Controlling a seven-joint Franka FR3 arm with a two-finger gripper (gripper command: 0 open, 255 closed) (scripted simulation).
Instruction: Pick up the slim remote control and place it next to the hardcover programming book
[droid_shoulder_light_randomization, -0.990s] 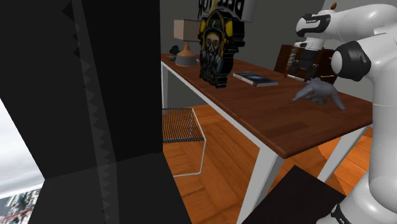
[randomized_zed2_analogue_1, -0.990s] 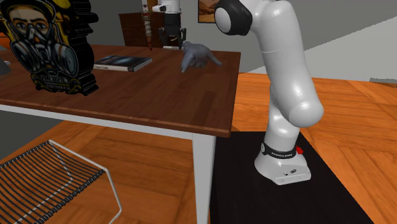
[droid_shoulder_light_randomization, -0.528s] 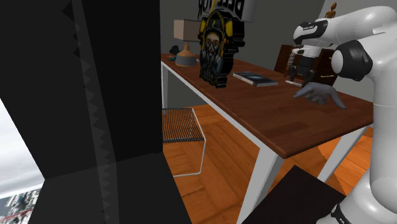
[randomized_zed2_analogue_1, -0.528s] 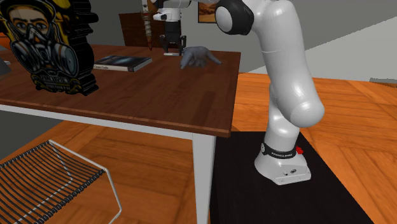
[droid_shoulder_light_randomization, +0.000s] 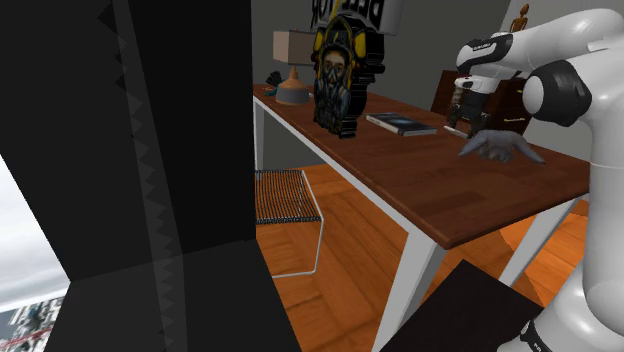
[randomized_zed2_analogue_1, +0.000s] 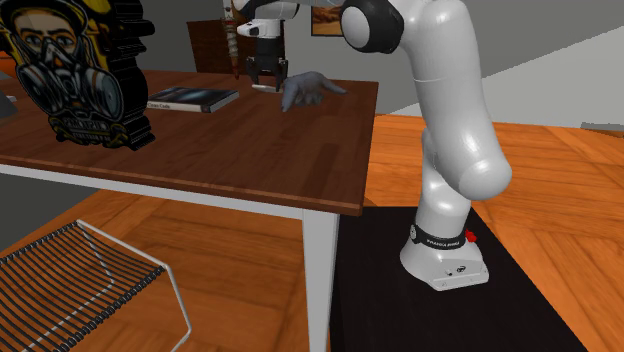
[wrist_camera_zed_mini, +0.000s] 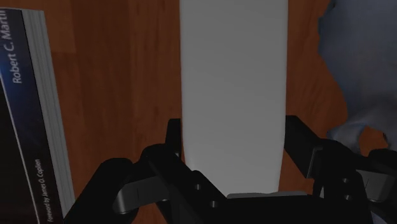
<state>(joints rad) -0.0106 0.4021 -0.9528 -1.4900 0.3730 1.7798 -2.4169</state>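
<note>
My gripper (wrist_camera_zed_mini: 232, 143) is shut on a slim, plain pale grey remote (wrist_camera_zed_mini: 232, 76), one black finger on each long side. The remote reaches out ahead of the fingers over the brown table top (wrist_camera_zed_mini: 127, 76). A dark hardcover book (wrist_camera_zed_mini: 28, 108) with pale page edges lies parallel to it, a short gap away. In the shoulder view the gripper (droid_shoulder_light_randomization: 466, 118) hangs low over the table between the book (droid_shoulder_light_randomization: 401, 124) and a grey hand figure (droid_shoulder_light_randomization: 500, 146). The second exterior view shows the gripper (randomized_zed2_analogue_1: 262, 80) just beside the book (randomized_zed2_analogue_1: 192, 98).
The grey hand figure (randomized_zed2_analogue_1: 310, 90) lies close on the remote's other side. A gas-mask plaque (droid_shoulder_light_randomization: 338, 75) and a lamp (droid_shoulder_light_randomization: 292, 60) stand further along the table (droid_shoulder_light_randomization: 420, 190). A wire chair stands on the floor beside a tall dark cabinet (droid_shoulder_light_randomization: 150, 170).
The gripper has come down a little and edged toward the book, still clasping the remote. The grey hand figure has shifted its pose slightly.
</note>
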